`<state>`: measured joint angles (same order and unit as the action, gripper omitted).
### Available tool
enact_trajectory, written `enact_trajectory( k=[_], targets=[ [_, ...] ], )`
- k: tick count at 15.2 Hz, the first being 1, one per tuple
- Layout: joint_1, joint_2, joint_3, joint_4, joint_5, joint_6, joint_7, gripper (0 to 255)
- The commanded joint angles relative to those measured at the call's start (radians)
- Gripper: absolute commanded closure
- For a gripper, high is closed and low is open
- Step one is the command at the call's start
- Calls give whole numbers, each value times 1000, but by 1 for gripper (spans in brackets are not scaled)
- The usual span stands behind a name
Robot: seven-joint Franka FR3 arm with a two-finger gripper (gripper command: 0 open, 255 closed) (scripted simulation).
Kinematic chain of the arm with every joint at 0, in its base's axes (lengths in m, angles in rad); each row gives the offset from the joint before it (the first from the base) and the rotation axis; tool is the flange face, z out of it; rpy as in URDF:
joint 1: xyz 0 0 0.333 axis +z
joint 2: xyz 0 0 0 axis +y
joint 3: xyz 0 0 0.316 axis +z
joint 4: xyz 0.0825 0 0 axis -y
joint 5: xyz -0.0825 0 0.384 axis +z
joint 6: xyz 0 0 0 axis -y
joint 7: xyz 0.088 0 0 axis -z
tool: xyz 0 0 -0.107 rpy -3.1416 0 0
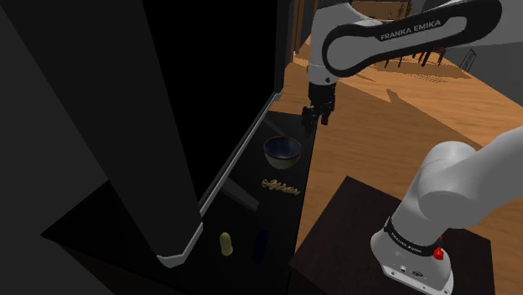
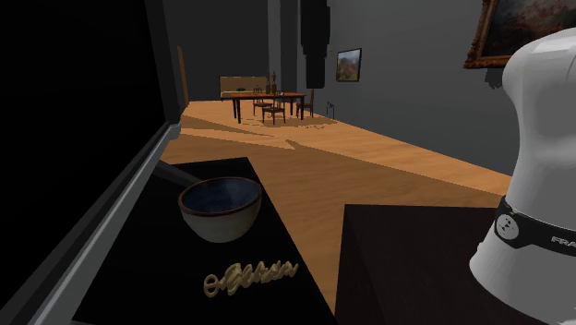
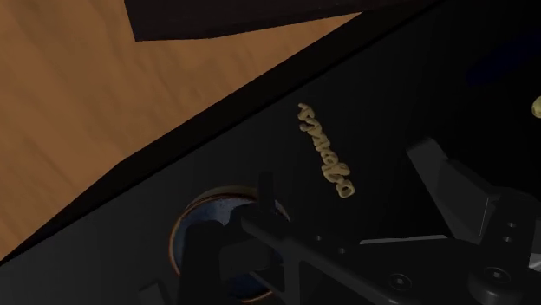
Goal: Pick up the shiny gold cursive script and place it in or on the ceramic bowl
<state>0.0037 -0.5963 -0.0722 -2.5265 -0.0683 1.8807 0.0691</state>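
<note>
My pincer (image 1: pixel 319 115) hangs in the air above the far end of the black counter (image 1: pixel 281 219), its two fingers (image 3: pixel 450 173) spread well apart and holding nothing. Nearer in the shoulder view, the bowl (image 1: pixel 282 157) stands upright on that counter, brown outside and dark blue inside. The gold cursive script (image 1: pixel 281 187) lies flat on the counter just on the bowl's near side, not touching it.

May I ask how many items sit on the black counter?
4: bowl, script beside it, yellow item and blue item further along; others may be hidden.
</note>
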Motion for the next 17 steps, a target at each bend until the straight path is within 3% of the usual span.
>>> enact_trajectory(
  k=[1,9,17],
  targets=[
    [7,58,-5,-19,0,75,-13,0],
    [35,330,-20,-47,13,359,-66,0],
    [58,655,-17,18,55,603,-135,0]
  ],
)
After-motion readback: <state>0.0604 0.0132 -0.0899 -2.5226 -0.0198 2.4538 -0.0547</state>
